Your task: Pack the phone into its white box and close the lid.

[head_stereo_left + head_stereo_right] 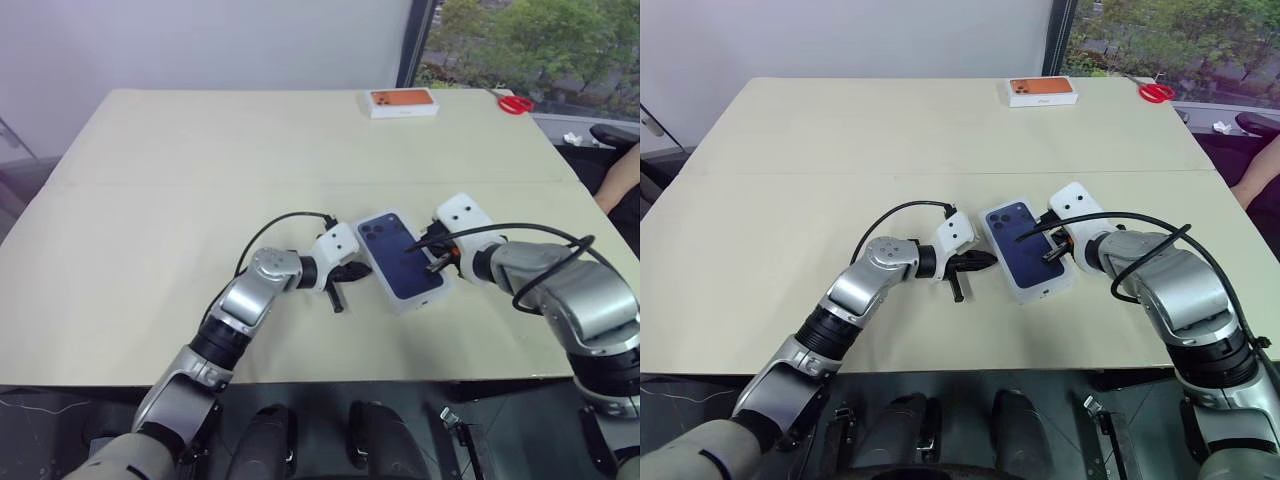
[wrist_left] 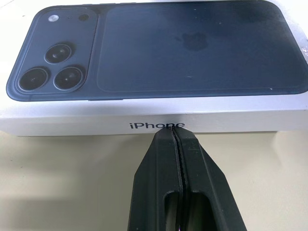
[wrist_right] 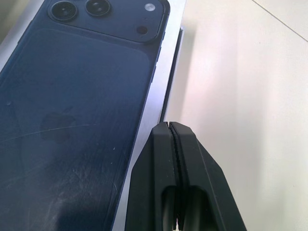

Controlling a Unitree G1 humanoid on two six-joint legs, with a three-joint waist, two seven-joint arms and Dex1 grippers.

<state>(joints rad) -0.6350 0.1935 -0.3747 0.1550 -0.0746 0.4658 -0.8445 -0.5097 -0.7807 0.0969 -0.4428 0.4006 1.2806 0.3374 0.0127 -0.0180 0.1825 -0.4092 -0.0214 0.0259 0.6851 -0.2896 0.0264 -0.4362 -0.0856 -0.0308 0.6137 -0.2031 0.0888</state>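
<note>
The lid [image 1: 403, 256], printed phone face up, sits on the box at mid-tabletop [image 1: 180, 180], not yet fully seated, so packing looks nearly done. The left tool [image 2: 173, 131], pinched shut and empty, touches its side; the right tool [image 3: 168, 126], likewise shut, rests at the opposite edge.

You've got a beige table [image 1: 200, 180]; nearly closed white box w/ lid [image 1: 400, 258] lies between the grippers; orange-topped box [image 1: 402, 101] & red scissors [image 1: 515, 103] at far edge.

Light: bright daylight from the window [image 1: 530, 45] at the far right.
Shadows: soft, faint on the pale beige bench [image 1: 200, 180].
Focus: sharp; wrist close-ups slightly soft.
</note>
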